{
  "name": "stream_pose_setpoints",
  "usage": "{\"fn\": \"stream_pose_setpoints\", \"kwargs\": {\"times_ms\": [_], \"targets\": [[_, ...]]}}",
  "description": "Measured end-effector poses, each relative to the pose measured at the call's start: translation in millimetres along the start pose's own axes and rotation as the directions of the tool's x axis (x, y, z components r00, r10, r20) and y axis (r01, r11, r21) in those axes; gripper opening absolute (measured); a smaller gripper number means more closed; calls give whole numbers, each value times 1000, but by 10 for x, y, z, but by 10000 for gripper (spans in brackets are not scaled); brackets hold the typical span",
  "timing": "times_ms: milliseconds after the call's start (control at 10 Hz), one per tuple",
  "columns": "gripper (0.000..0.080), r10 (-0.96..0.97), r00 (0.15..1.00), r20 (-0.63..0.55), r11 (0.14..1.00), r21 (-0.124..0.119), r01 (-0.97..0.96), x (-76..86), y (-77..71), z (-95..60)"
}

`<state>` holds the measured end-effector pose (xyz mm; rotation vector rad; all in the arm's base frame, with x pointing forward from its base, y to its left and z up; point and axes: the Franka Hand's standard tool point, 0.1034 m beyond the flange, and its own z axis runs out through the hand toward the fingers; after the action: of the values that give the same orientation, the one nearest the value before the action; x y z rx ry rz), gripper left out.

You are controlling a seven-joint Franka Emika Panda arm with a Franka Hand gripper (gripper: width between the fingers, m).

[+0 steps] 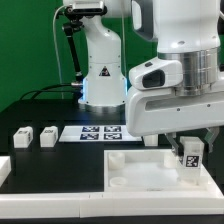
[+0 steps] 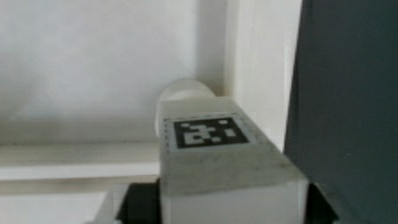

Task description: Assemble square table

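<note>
The square table slab (image 1: 140, 172) lies white with a raised rim at the front of the black table. My gripper (image 1: 186, 150) is shut on a white tagged peg leg (image 1: 190, 160) and holds it upright over the slab's corner at the exterior view's right. In the wrist view the leg (image 2: 206, 135) fills the middle, tag facing the camera, clamped between the dark fingers (image 2: 143, 200) of my gripper (image 2: 217, 200). The slab's surface and rim (image 2: 80, 90) lie behind it. Two more tagged legs (image 1: 22, 137) (image 1: 47, 136) stand at the exterior view's left.
The marker board (image 1: 100, 132) lies flat behind the slab. Another small white part (image 1: 152, 140) sits just behind the slab, beside my arm. A white rail end (image 1: 4, 168) lies at the exterior view's left edge. The robot's base (image 1: 100, 70) stands at the back.
</note>
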<state>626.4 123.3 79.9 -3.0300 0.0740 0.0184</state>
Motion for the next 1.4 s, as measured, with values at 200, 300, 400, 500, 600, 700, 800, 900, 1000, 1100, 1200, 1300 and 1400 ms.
{"fn": "stream_pose_setpoints", "kwargs": {"times_ms": [200,300,400,500,600,700,800,900,1000,1100,1200,1300,1400], "targets": [[307,217,976,-14,976,13,-217,28,52,23],[297,349,937,-5,937,32,-349,28,67,30],[297,471,882,5,880,64,-470,49,97,28],[297,563,827,3,823,88,-561,73,92,31],[297,664,748,18,743,93,-662,70,90,33],[297,758,651,39,646,99,-757,74,100,36],[297,819,570,59,563,104,-820,76,111,37],[297,856,512,70,504,103,-857,76,118,35],[297,868,490,76,482,103,-870,76,123,35],[298,861,503,75,495,103,-862,74,120,36],[298,842,535,68,526,111,-843,76,100,39],[463,746,664,43,657,113,-745,57,64,45],[610,599,801,20,796,98,-597,43,27,25]]}}
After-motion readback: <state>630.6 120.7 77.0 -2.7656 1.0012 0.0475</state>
